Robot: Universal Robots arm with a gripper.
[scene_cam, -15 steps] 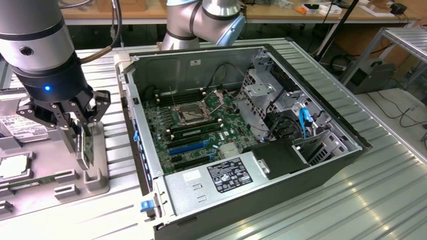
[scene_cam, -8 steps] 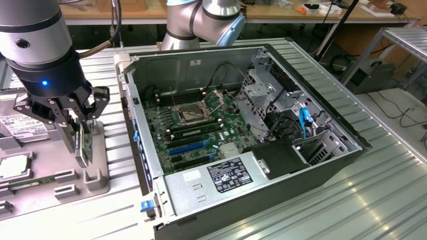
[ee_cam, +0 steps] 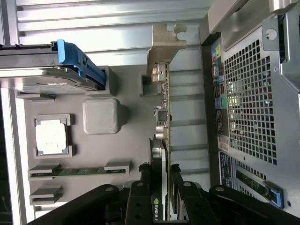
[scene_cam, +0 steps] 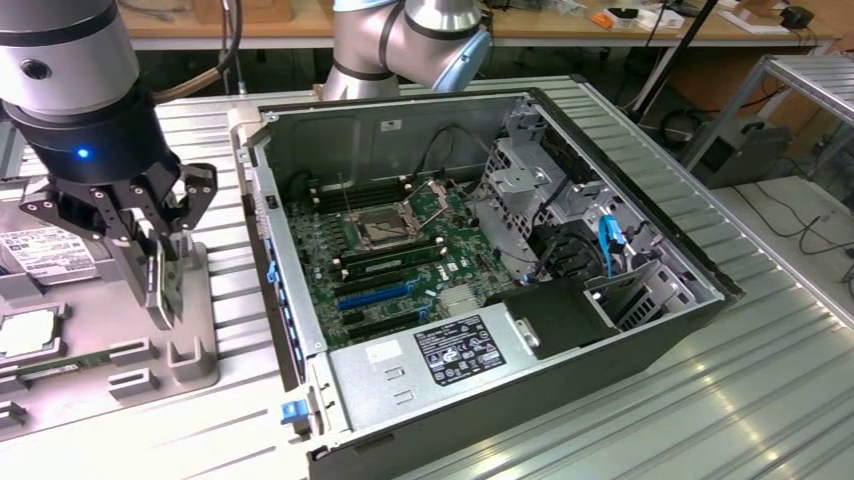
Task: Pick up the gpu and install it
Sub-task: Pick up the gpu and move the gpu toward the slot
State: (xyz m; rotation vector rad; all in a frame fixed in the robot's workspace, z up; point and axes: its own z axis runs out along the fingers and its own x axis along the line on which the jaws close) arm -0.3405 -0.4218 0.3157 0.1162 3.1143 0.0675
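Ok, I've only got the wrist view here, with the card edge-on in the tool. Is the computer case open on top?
Observer: Yes. The case lies on its side with the open side up, so the motherboard is exposed.
Operator: And where is the card relative to that opening?
Observer: The gpu stands upright in the tool, outside the case, over the grey holder at the exterior view's left.
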